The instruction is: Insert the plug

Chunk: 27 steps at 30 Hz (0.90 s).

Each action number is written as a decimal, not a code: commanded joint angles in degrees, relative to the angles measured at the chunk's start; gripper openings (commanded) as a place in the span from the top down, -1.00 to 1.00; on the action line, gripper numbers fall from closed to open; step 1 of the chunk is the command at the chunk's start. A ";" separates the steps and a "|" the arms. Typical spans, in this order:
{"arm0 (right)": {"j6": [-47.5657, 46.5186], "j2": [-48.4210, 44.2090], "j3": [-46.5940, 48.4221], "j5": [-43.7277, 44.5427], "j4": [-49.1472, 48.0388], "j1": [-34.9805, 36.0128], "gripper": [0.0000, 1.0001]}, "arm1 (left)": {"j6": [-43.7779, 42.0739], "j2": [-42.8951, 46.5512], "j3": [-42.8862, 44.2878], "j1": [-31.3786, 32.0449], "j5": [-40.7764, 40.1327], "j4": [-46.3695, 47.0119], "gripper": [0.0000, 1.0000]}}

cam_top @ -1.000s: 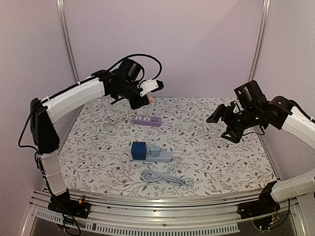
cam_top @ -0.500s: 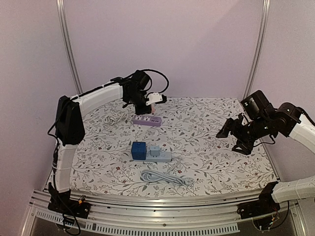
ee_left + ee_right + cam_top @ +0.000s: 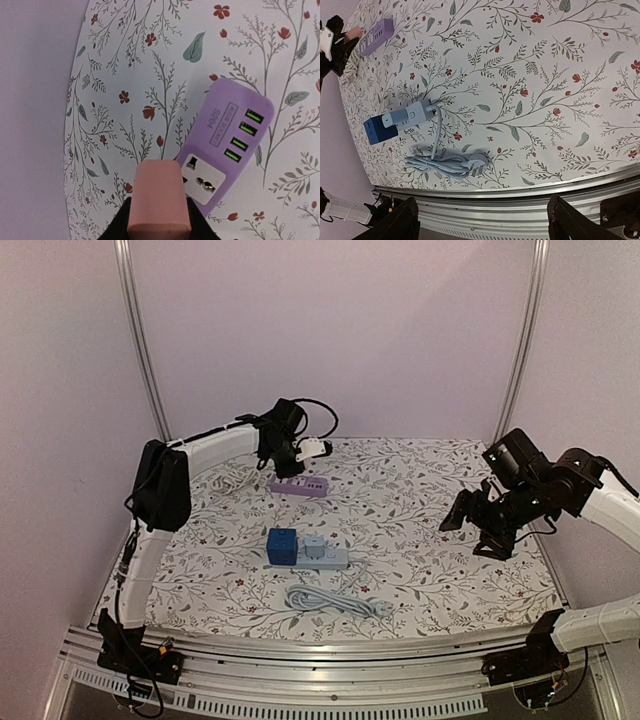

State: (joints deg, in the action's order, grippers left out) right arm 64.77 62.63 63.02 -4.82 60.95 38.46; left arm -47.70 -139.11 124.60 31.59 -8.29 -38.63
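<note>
The left arm is made of long white shells joined by black parts. A thin black cable is looped by its wrist. The right arm is white too, with a black wrist. Its fingers are black and wide.

The right gripper stands wide open, its 2 black fingers framing the view at 7 and 5 o'clock above the aluminium table rail. On the floral cloth, a grey power strip lies at 9 o'clock, a blue cube adapter touching its end. Its grey cable lies coiled at 7 o'clock. Towards 10 o'clock sits the purple power strip, the left gripper just beside it with a pink plug at its tip.
</note>
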 commanded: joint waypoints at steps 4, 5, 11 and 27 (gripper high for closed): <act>-2.80 2.18 1.52 0.60 1.49 -0.30 -0.74 | -0.70 -3.61 1.88 -1.86 -7.07 7.09 1.00; -3.27 2.68 2.18 0.60 1.56 -0.31 -0.74 | -0.82 -3.95 1.83 -2.00 -7.65 7.83 1.00; -7.64 9.06 6.62 -0.45 2.68 -0.29 -0.74 | -1.31 -6.70 2.51 -2.79 -8.82 11.81 1.00; -12.99 18.05 13.71 -1.82 3.84 -0.29 -0.72 | -2.52 -6.43 -2.60 -3.57 -6.76 9.75 1.00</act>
State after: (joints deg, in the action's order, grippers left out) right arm 53.47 79.05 75.07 -5.82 63.94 38.46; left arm -49.17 -147.00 124.62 28.45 -15.92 -26.72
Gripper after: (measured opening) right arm 0.862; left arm 0.286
